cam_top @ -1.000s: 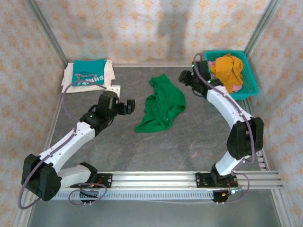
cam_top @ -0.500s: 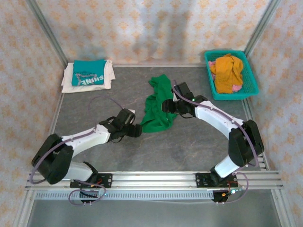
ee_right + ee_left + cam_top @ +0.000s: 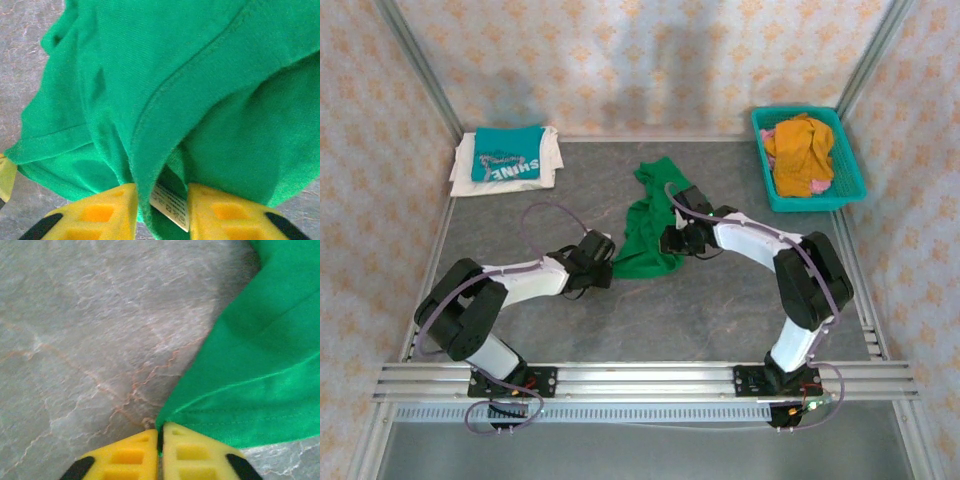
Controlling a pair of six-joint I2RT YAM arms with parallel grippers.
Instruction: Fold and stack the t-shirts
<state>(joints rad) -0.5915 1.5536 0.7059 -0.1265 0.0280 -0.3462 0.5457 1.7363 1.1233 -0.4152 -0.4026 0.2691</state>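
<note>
The green t-shirt (image 3: 655, 225) lies crumpled near the middle of the grey, stone-patterned bench (image 3: 720, 310), running from a bunched far end to a broader near end, with both arms reaching in to it from either side. The left tool (image 3: 605, 266) sits low at the shirt's near left corner; in the left wrist view its yellow fingers (image 3: 125, 455) are pressed together with no gap, clenched on the very tip of the hemmed corner, while the rest of the cloth (image 3: 260, 350) spreads flat on the bench to the right. The right tool (image 3: 672, 240) is at the shirt's right edge; in the right wrist view a thick fold of the green cloth (image 3: 165, 85) and a small white label (image 3: 170, 202) fill the space between its yellow fingers (image 3: 100, 210), which are still closing on that fold. In the far left corner the teal t-shirt (image 3: 508, 155) with white lettering lies folded on top of the white t-shirt (image 3: 466, 172). In the far right corner a teal basket (image 3: 820, 204) holds an orange cloth (image 3: 798, 150).
</note>
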